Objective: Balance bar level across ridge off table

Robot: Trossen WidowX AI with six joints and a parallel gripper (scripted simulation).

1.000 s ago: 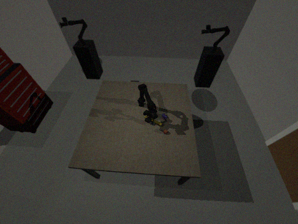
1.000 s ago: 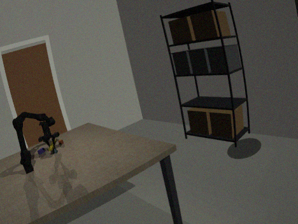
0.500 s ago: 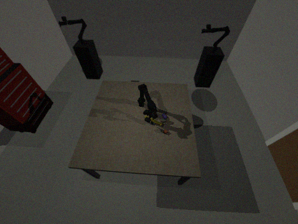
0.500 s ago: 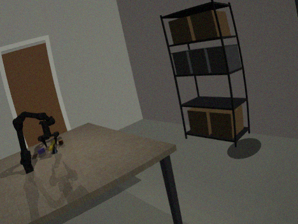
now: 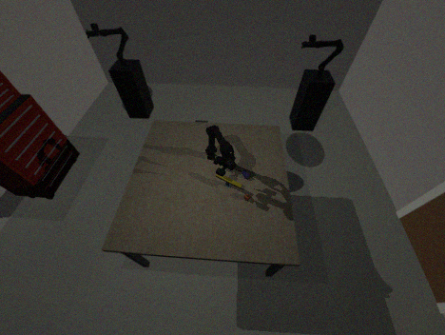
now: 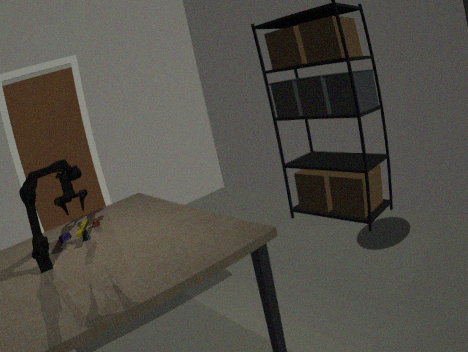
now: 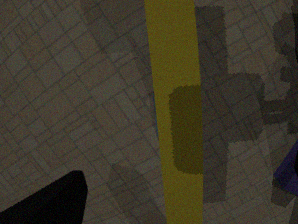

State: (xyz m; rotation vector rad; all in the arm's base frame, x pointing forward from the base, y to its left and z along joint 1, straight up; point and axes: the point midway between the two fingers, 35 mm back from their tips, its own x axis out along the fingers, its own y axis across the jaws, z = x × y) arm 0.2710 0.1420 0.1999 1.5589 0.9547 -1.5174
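The yellow bar (image 5: 229, 180) (image 6: 81, 229) (image 7: 175, 50) lies across the small blue ridge (image 5: 227, 184) (image 6: 86, 236), which is mostly hidden under it; only a thin blue sliver shows beside the bar in the wrist view. The bar's shadow falls on the table to its right in the wrist view. I cannot tell whether the bar is exactly level or whether an end touches the table. My gripper (image 6: 75, 212) is open and empty, clear above the bar, with its fingers spread; one dark finger shows at the lower left of the wrist view.
A blue-purple block (image 5: 245, 174) (image 6: 65, 237) (image 7: 289, 175) stands on the table (image 5: 176, 219) (image 6: 175, 235) beside the bar, on the arm's side. A small red-orange block (image 5: 247, 197) (image 6: 96, 223) lies beyond the bar's far end.
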